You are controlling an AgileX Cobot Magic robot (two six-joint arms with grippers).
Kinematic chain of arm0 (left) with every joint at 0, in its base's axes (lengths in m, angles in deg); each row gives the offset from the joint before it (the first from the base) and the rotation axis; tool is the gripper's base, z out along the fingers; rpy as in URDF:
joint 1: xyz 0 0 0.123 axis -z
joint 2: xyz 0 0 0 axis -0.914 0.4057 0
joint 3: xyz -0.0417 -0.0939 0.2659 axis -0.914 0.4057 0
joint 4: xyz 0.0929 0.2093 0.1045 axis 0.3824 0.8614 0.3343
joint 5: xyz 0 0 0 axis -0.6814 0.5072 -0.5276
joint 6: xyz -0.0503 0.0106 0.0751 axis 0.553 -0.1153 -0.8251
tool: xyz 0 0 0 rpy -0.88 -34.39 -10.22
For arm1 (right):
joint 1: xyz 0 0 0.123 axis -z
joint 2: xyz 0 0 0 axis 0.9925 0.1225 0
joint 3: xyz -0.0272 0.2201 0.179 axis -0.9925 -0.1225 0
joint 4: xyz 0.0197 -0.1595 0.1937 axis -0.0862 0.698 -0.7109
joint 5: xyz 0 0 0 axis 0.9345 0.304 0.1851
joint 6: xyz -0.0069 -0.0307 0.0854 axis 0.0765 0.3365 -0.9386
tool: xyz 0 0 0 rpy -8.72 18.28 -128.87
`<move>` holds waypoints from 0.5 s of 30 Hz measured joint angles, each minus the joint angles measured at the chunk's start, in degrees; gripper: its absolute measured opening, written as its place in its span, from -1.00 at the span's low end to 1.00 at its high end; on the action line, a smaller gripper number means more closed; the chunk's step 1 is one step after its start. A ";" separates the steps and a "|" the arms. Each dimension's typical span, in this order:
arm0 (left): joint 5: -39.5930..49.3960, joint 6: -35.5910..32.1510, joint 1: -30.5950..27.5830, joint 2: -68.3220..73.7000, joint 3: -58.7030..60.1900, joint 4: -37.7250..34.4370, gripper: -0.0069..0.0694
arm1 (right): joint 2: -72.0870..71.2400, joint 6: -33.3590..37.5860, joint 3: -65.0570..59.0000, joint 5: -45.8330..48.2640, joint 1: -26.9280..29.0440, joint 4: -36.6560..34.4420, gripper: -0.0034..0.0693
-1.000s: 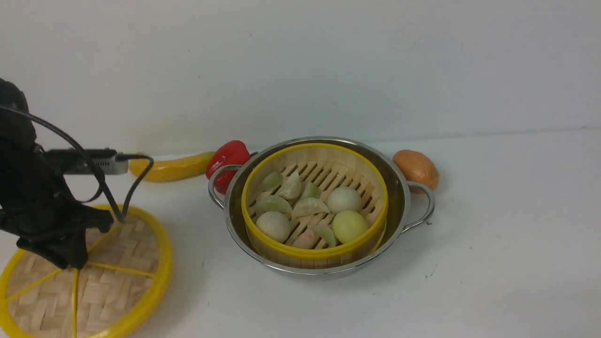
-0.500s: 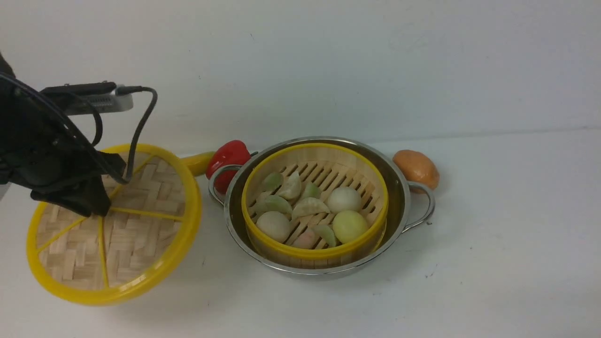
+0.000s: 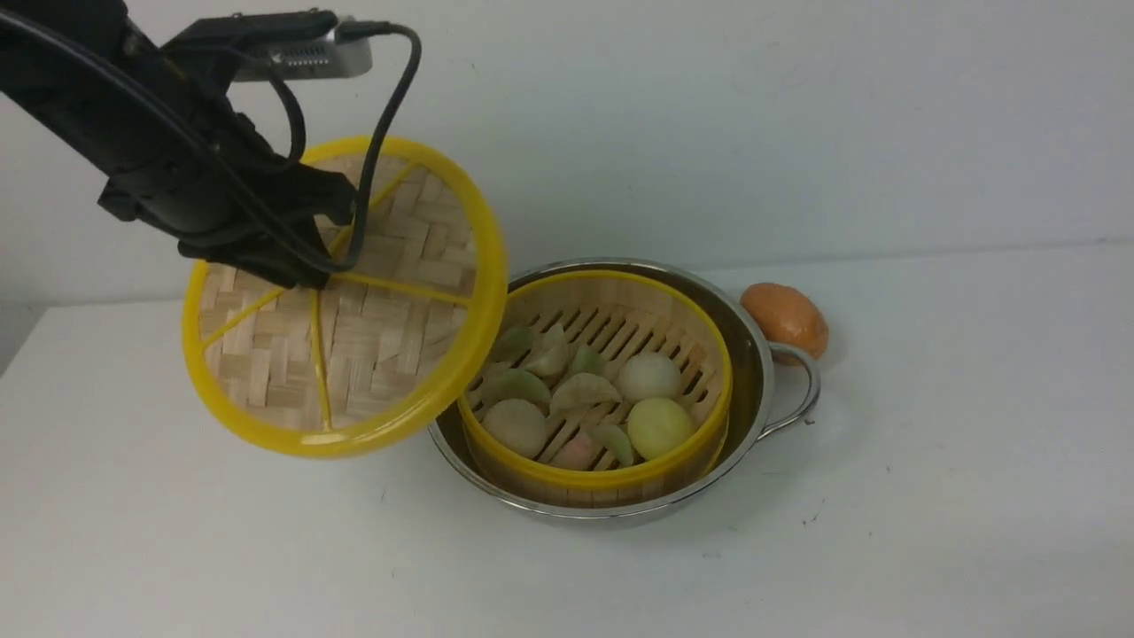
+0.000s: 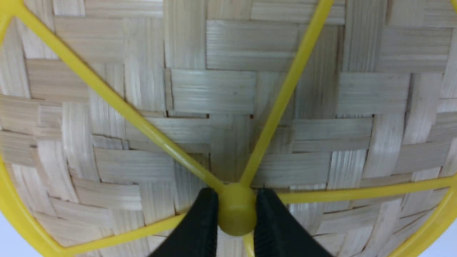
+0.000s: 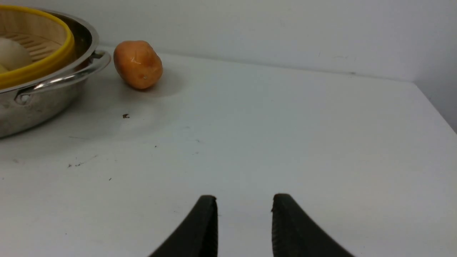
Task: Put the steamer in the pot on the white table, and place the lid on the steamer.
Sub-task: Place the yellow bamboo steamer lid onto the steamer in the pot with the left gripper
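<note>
Holding lid (image 3: 354, 346) aloft, tilted: left claw (image 4: 235, 194) clenched on knob (image 4: 236, 219). Steamer (image 3: 594, 480) seated in pot (image 3: 755, 359). Right claw (image 5: 244, 205) parted, empty. Next: centre, level, lower onto steamer.

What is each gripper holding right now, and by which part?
The left gripper pinches the lid by its centre knob; the right gripper holds nothing.

Item, your left gripper (image 4: 235, 214): one lid (image 4: 228, 89), woven bamboo, yellow-spoked. Its centre knob (image 4: 236, 204) is clamped between the jaws, weave spreading beyond them.
</note>
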 joint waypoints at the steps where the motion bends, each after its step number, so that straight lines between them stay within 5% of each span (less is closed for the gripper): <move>1: 0.10 -0.31 0.72 0.00 -0.64 -0.15 -0.51 | 0.00 0.00 0.00 0.00 0.00 0.00 -0.33; 15: 0.68 -2.87 10.67 6.11 -5.21 -0.63 -0.51 | 0.00 0.00 0.00 0.00 0.00 0.00 -0.33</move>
